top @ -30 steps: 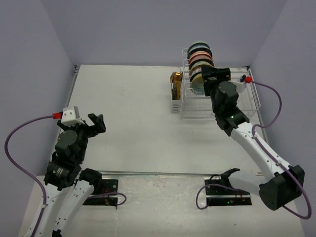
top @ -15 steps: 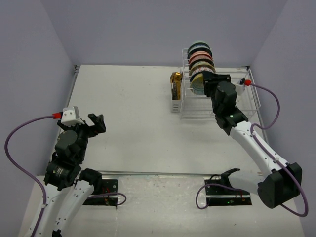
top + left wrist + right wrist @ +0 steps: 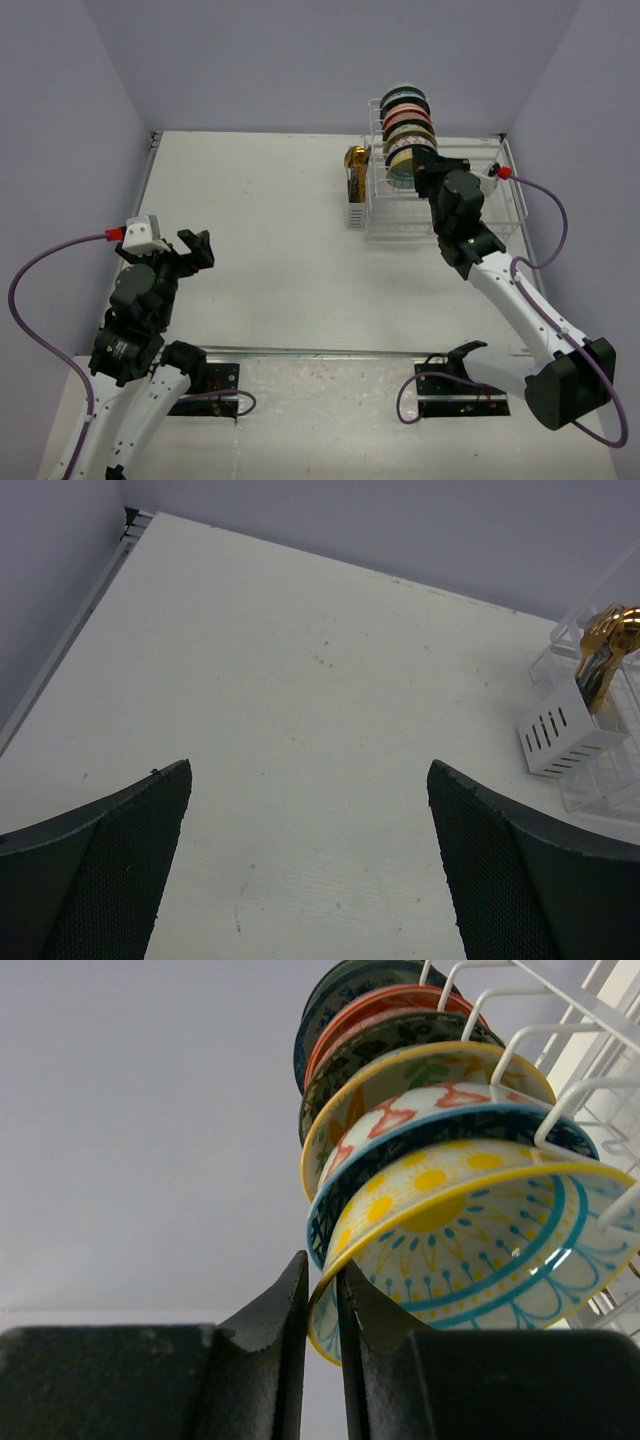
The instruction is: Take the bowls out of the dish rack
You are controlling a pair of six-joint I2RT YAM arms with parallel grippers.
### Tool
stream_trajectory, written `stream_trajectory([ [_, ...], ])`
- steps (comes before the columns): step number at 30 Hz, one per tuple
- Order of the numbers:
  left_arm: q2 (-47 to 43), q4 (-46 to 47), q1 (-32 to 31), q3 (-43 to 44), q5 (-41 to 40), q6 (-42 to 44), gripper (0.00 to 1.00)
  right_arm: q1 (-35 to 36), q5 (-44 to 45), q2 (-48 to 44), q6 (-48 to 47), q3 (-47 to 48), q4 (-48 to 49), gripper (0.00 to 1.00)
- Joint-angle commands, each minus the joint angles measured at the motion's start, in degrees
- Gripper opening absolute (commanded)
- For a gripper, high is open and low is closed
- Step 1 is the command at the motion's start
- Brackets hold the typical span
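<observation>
We see seven bowls (image 3: 406,122) standing on edge in a tight row in the upright slots of the dish rack (image 3: 395,212), which sits at the far right of the counter (image 3: 270,220). None of them has left the rack. From the right wrist camera the row recedes upward. The nearest bowl (image 3: 470,1230) is yellow with teal lines and a sun pattern. Behind it come a blue-rimmed one with red marks, a yellow-rimmed one, a dark patterned one, an orange-red one and two dark ones at the back.

The right arm reaches to the near end of that row. Its end effector (image 3: 320,1265) is closed to a narrow slit, and the lower rim of the nearest bowl sits in that slit. One finger lies on the outer side of the rim and the other on the inner side. Both appear to press against it, so we read this as a grip on the rim.

The left end effector (image 3: 308,780) hangs over the near left part of the counter, well apart from the rack. Its fingers are spread wide and hold nothing.

Just left of the rack stand gold utensils in a small white slotted caddy (image 3: 560,742).
</observation>
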Motion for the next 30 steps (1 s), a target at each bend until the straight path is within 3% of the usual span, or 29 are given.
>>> stream_trajectory([
  [1, -0.5, 2.2, 0.4, -0.7, 0.9, 1.7, 1.0, -0.1, 3.0, -1.3, 1.0, -0.6, -0.1, 0.15],
  [7, -0.3, 2.2, 0.4, -0.8, 0.9, 1.7, 1.0, -0.1, 3.1, -2.6, 1.6, -0.7, 0.2, 0.0],
  [30, -0.2, 2.3, 0.4, -0.8, 1.2, 1.7, 1.0, -0.2, -0.7, -5.8, -0.1, 1.8, 2.7, 0.0],
])
